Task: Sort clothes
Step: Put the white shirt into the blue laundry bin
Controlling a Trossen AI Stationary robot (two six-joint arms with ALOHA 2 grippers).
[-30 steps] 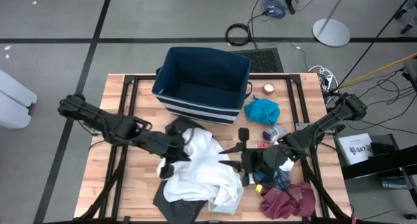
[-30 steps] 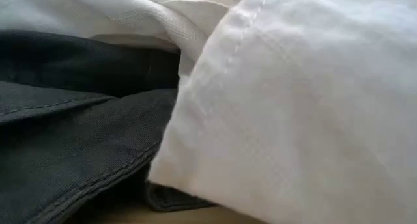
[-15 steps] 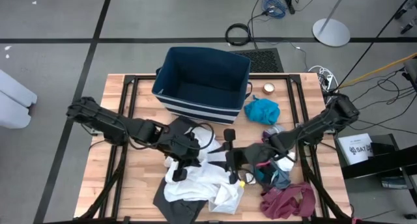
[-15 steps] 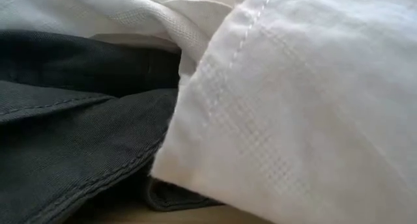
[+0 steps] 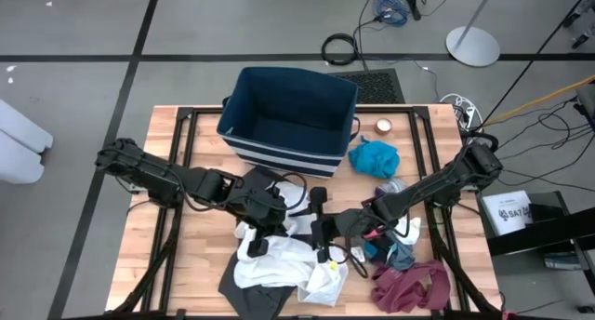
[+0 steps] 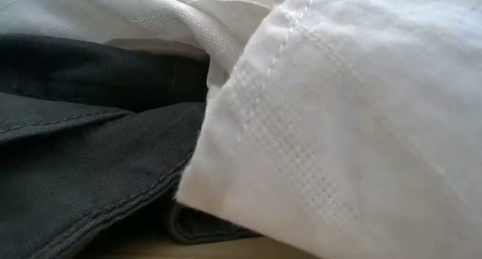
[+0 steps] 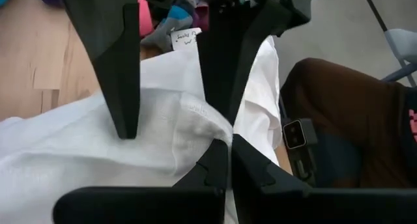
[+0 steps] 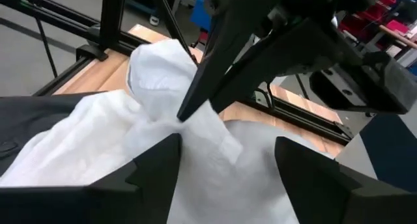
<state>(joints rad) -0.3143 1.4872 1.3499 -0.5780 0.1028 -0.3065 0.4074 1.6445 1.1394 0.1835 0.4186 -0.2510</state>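
Fingers of our left gripper (image 5: 271, 234) are pinched together on the white garment (image 5: 284, 260), lower centre of the high view. Our right gripper (image 5: 321, 229), just right of it, has its fingers spread apart over the same cloth. Beneath it, a dark grey garment (image 6: 83, 161) probably rests on the bench (image 5: 200, 264); a bright blue top (image 5: 374, 158) sits right of the bin (image 5: 288, 120).

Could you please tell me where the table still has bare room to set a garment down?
Bare wood shows left of the bin, and at the near-left corner beside the dark garment. The middle is crowded: both hands meet over the white shirt, with the blue top and maroon top filling the right.
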